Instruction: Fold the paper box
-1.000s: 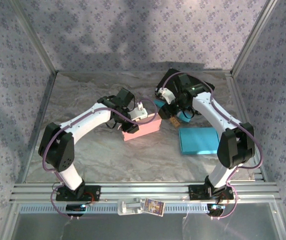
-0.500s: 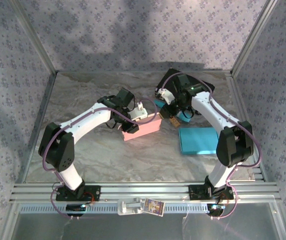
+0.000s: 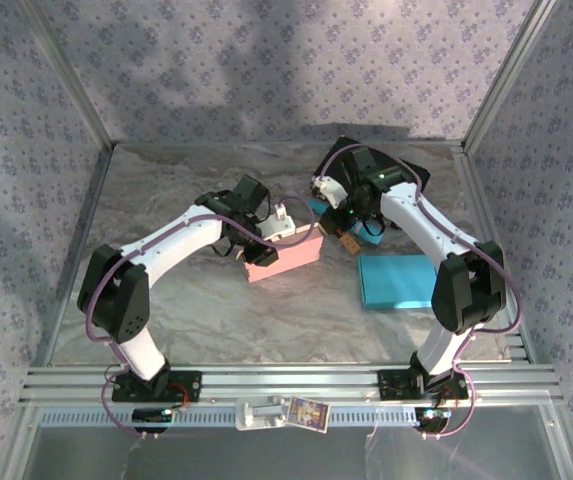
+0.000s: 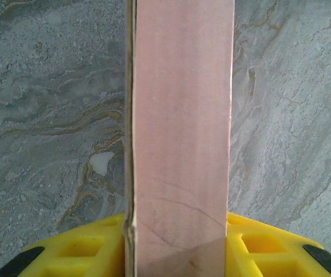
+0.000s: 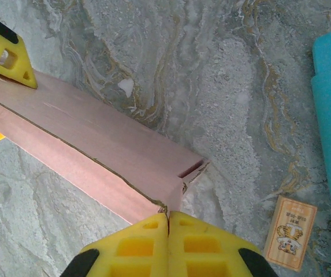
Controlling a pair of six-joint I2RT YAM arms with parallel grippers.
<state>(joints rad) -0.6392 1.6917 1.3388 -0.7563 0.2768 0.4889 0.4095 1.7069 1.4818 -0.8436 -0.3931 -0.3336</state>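
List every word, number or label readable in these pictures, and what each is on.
No text is readable.
On the small tan card: print above a cartoon animal, too blurred to read.
On the picture card: too small to read.
On the pink box: no print visible.

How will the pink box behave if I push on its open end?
Probably light and hollow: the pink box shows thin walls at its open end, so it would likely crush or skew. Clamped in the left gripper, it should pivot rather than slide.
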